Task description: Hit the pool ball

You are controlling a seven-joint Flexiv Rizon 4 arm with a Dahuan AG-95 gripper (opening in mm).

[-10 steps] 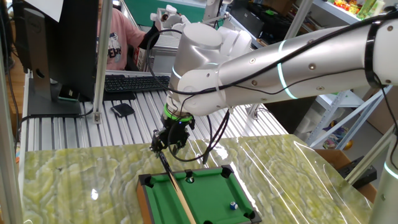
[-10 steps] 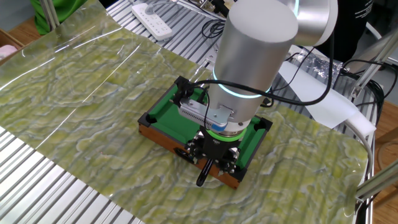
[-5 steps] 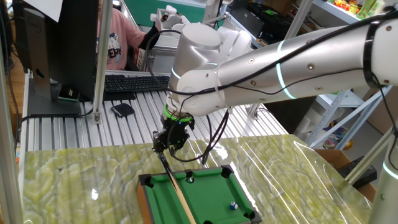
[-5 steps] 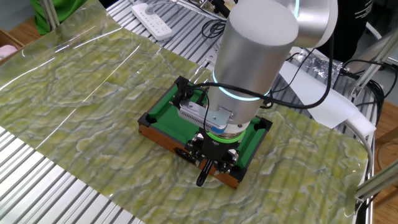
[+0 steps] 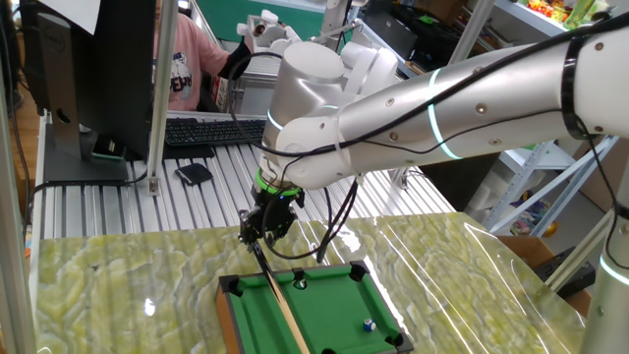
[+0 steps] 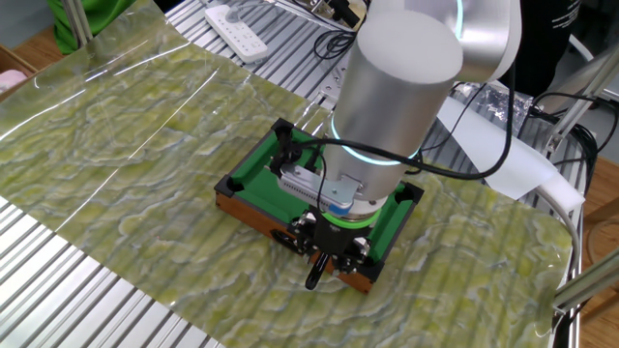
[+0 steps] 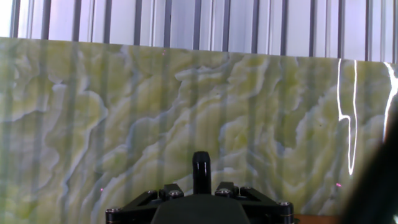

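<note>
Gripper (image 5: 263, 228) pinching cue stick (image 5: 278, 300) butt, lining up shot. Pool ball (image 5: 369, 324) well beyond fingers; next: straight push forward.

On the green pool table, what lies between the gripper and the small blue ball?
In one fixed view, the wooden cue and bare green felt lie between the gripper and the blue ball. A side pocket sits beside that stretch.

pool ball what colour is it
Blue with a white patch; the pool ball shows best in the fixed view facing the arm.
</note>
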